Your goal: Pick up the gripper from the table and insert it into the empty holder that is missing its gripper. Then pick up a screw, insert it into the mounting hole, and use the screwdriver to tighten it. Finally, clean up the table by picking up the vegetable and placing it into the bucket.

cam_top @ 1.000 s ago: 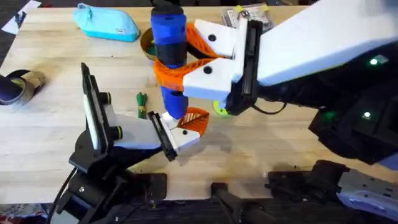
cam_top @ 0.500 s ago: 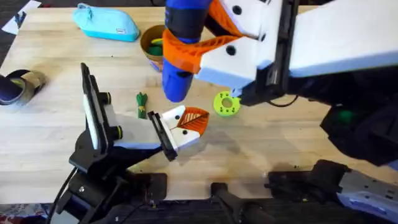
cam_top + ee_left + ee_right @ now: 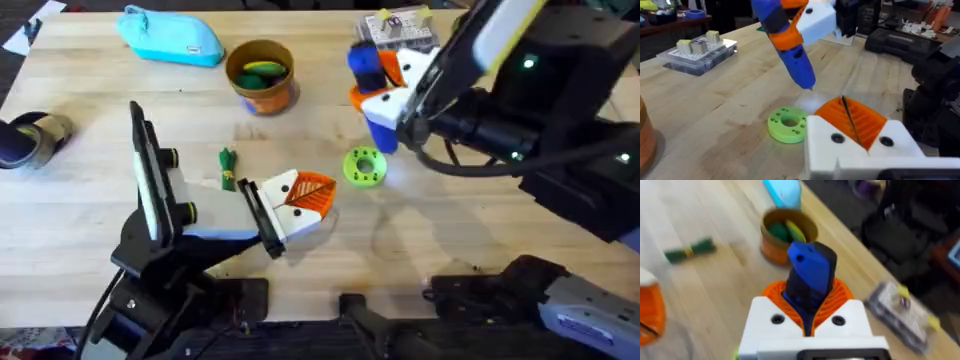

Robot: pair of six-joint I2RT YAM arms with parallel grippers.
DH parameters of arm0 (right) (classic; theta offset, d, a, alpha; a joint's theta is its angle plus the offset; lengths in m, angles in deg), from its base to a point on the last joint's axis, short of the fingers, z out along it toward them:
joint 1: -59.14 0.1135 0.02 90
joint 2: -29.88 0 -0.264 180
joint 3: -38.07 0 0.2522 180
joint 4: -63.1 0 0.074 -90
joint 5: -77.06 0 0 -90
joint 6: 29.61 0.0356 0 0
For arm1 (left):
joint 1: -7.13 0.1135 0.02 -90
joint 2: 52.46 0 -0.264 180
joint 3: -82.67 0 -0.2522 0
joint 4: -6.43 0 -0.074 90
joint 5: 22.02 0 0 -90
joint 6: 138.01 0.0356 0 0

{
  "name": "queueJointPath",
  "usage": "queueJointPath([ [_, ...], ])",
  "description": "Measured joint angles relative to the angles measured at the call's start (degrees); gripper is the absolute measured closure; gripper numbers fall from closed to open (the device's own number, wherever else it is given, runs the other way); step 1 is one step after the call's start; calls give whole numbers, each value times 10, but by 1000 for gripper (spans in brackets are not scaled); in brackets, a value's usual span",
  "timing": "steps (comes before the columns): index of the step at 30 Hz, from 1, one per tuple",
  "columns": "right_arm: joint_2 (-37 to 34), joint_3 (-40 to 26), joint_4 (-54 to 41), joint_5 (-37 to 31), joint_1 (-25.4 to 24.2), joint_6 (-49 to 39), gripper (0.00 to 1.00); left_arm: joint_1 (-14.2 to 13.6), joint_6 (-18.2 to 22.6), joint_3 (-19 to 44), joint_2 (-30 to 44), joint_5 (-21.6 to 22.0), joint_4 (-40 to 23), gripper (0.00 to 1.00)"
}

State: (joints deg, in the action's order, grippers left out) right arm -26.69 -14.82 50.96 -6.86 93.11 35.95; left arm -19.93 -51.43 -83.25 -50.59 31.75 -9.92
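My right gripper (image 3: 385,85) is shut on a thick blue screwdriver (image 3: 376,110), whose tapered tip (image 3: 811,88) hangs just above the table beside the lime-green disc (image 3: 364,167). The disc's mounting hole (image 3: 789,120) faces up. My left gripper (image 3: 308,192) lies low over the table just left of the disc, its orange ribbed pads (image 3: 867,120) pressed shut. The dark-green vegetable (image 3: 227,168) lies left of it. Farther back stands the orange-brown bucket (image 3: 260,78), holding green and yellow pieces. The loose gripper, its holder and the screw are out of view.
A light-blue zip pouch (image 3: 170,37) lies at the far left. A clear parts box (image 3: 398,28) sits at the far edge, behind the right gripper. A tape roll (image 3: 30,135) rests at the table's left edge. Bare wood lies between the disc and the front edge.
The right arm has drawn back from the middle toward the far right, carrying the blue screwdriver and uncovering the bucket and disc. The left arm has not moved.
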Motion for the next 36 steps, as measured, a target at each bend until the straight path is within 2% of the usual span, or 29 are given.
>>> queueJointPath([
  [9, -49, 0, -131, -48, -33, -103, 957, 0, 0, 0, 0, 0, 0, 988],
  [17, -102, 0, -127, -49, -37, -118, 957, 0, 0, 0, 0, 0, 0, 988],
  [24, -150, 0, -100, -53, -85, -155, 958, 0, 0, 0, 0, 0, 0, 988],
  [29, -193, -1, -57, -73, -135, -228, 958, 0, 0, 0, 0, 0, 0, 988],
  [33, -235, -1, -56, -80, -139, -296, 957, 0, 0, 0, 0, 0, 0, 988],
  [34, -248, -2, -55, -81, -138, -306, 920, 0, 0, 0, 0, 0, 0, 988],
  [36, -273, -2, -57, -82, -136, -319, 695, 0, 0, 0, 0, 0, 0, 988],
])
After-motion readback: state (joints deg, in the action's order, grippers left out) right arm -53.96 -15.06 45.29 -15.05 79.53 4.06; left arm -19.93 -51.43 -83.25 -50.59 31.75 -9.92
